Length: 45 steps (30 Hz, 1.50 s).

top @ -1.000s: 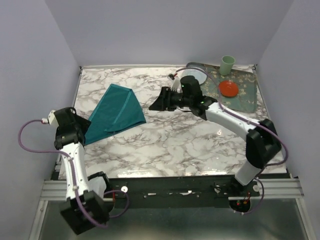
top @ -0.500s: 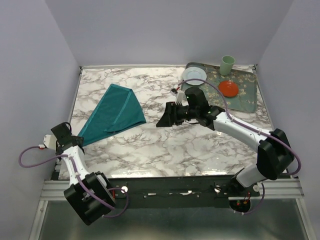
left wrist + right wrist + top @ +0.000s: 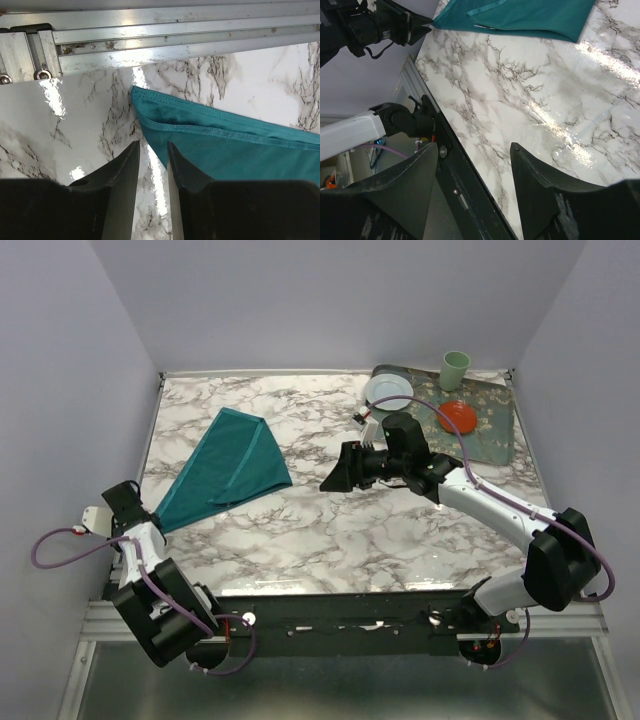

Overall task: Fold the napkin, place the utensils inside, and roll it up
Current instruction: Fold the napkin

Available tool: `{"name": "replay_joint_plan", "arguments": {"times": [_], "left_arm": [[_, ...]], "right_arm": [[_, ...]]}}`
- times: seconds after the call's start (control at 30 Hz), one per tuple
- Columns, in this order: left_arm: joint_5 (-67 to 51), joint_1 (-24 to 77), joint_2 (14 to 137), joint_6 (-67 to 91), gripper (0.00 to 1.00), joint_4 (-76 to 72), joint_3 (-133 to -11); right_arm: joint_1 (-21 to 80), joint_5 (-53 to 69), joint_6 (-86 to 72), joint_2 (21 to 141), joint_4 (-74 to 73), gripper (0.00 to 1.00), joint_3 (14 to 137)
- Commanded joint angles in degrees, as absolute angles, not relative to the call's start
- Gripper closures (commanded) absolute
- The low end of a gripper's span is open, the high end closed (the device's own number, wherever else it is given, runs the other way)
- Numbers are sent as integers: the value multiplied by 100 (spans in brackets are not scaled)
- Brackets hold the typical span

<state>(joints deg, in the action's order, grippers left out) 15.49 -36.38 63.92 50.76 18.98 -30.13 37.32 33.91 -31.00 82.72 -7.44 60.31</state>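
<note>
The teal napkin [image 3: 228, 468] lies folded into a triangle on the left half of the marble table. Its near corner shows in the left wrist view [image 3: 150, 107], and its edge shows in the right wrist view [image 3: 520, 15]. My left gripper [image 3: 138, 508] sits low at that near-left corner, its fingers [image 3: 127, 165] a narrow gap apart with the napkin's edge and marble between them [image 3: 152, 146]. My right gripper [image 3: 337, 474] hovers over the table's middle, wide open and empty [image 3: 474, 147]. No utensils are in view.
A patterned grey-green tray [image 3: 495, 430] at the back right holds a white plate [image 3: 386, 390], a small red plate [image 3: 458, 417] and a green cup [image 3: 455, 369]. The metal frame rail [image 3: 150, 45] runs just beyond the napkin's corner.
My left arm has pulled back and down toward the near-left edge, ending at the napkin's near corner. My right arm has drifted nearer and slightly right, still open.
</note>
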Motion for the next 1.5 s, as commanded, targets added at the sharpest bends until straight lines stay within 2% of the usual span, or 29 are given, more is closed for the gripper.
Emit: {"name": "replay_joint_plan", "arguments": {"times": [0.0,0.23,0.47,0.53,0.93,1.17,1.3,1.47], "left_arm": [[1872,-3674,6539,5010,66,1705,-3059],[2074,-3665,6732,4852,71,1529,-2988],[2066,-3674,7004,4746,64,1371,-3041],[2013,-3674,7057,4755,59,1327,-3050],[2039,-3674,7567,4764,60,1152,-3173],[1697,-3683,7393,4597,82,932,-3173],[1424,-3551,7006,4562,100,896,-3182],[1511,-2877,6313,4395,100,1080,-3296]], "right_arm": [[3718,3437,-3067,8244,-791,32,5968],[3709,3480,-3085,8314,-747,32,5968],[3691,3489,-3076,8332,-730,32,5959],[3674,3507,-3085,8332,-721,32,5950],[3621,3551,-3111,8402,-659,32,5950],[3621,3551,-3146,8376,-642,32,5863],[3604,3533,-3173,8402,-615,32,5801],[3604,3454,-3190,8385,-606,32,5775]]}}
